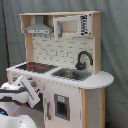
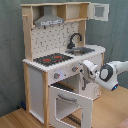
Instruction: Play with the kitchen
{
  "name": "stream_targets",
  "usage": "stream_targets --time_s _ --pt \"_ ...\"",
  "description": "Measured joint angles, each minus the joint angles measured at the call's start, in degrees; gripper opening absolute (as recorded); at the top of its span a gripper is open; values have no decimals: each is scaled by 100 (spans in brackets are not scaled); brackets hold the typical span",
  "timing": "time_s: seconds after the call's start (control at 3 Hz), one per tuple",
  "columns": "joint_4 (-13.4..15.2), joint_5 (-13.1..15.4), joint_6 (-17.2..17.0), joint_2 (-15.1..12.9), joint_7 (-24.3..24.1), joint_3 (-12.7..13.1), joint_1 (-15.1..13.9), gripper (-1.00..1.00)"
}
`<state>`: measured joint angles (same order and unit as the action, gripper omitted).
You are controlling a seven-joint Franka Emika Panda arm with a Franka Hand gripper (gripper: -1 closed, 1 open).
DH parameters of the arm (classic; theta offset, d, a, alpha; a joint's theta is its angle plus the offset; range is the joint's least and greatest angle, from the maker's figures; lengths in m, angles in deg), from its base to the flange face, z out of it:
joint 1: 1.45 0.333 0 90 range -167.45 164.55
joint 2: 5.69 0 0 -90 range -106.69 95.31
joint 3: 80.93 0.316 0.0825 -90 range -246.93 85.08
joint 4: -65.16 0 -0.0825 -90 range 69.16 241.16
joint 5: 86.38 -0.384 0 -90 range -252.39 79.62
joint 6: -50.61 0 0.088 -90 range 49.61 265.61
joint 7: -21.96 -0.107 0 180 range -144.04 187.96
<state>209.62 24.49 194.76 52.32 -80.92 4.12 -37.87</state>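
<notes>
The toy kitchen (image 1: 60, 82) (image 2: 37, 85) is white and light wood, with a black-red hob (image 1: 36, 66) (image 2: 52, 59), a black faucet (image 1: 83, 59) (image 2: 75, 39), a steel sink (image 1: 70, 74) (image 2: 84, 50) and a grey hood (image 1: 38, 29) (image 2: 49, 20). In the second exterior view the oven door (image 2: 70, 102) hangs open below the knobs (image 2: 75, 69). My gripper (image 2: 86, 77) (image 1: 31, 92) sits right in front of the knob panel, above the open door. The white arm (image 2: 112, 74) comes in from the second exterior view's right.
An upper cabinet door (image 2: 100, 11) stands open at the top of the kitchen. A rounded white counter end (image 1: 102, 79) juts out past the sink. The kitchen stands on a wooden floor (image 2: 110, 112), with a grey curtain (image 2: 10, 60) behind it.
</notes>
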Motion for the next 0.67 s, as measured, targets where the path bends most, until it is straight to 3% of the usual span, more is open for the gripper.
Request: stream_targets --time_s 0.33,0.67 --pt "-54 0 155 -4 -554 1 -69 100" --pt "-333 0 596 -5 -679 9 -285 100"
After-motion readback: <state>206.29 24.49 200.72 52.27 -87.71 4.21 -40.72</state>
